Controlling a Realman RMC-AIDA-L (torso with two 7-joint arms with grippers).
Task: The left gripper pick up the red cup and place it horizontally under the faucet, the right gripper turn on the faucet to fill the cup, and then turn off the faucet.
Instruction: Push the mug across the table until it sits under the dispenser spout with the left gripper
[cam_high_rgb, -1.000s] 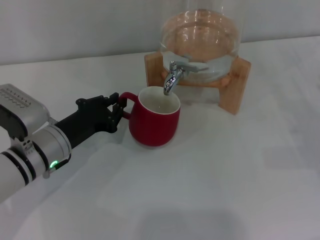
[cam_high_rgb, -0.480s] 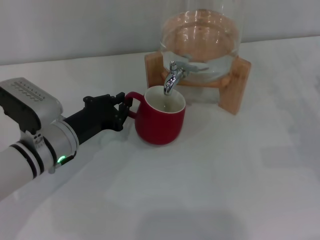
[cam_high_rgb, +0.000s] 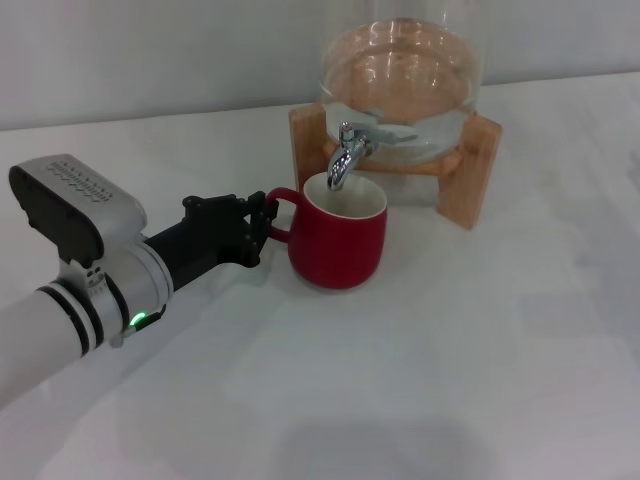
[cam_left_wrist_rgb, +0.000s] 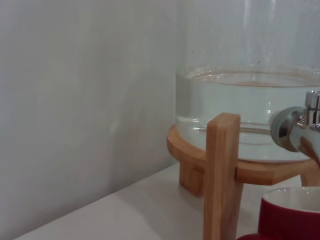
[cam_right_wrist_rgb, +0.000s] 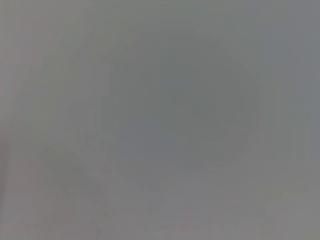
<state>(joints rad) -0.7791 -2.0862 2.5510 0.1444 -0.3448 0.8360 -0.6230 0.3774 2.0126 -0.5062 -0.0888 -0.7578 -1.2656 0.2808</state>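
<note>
I'm looking down on a plain white tabletop (cam_high_rgb: 450, 380) that runs back to a pale wall (cam_high_rgb: 150, 60). At the back stands the glass water jar (cam_high_rgb: 405, 80) in its wooden stand (cam_high_rgb: 478, 170), water showing through the glass. The faucet (cam_high_rgb: 346, 152) juts from the jar's front with its spout pointing down.

The red cup (cam_high_rgb: 340, 240) sits upright on the tabletop, its white inside showing, with the spout over its opening. My left end effector (cam_high_rgb: 262, 217) comes in from the left, its fingers narrowed on the cup's loop handle. From the left wrist view I see the stand's post, the chrome of the faucet and the cup's rim just below it.

Compared with a second ago, the cup has slid to the right and a little back, so it is now more squarely below the spout; the arm has followed it in.

Room to move: the stand's left leg is near the cup's far side, and the right leg sits apart from it. The tabletop in front of and to the right of the cup is open. The right end effector shows in no view; its wrist camera gives only flat grey.
</note>
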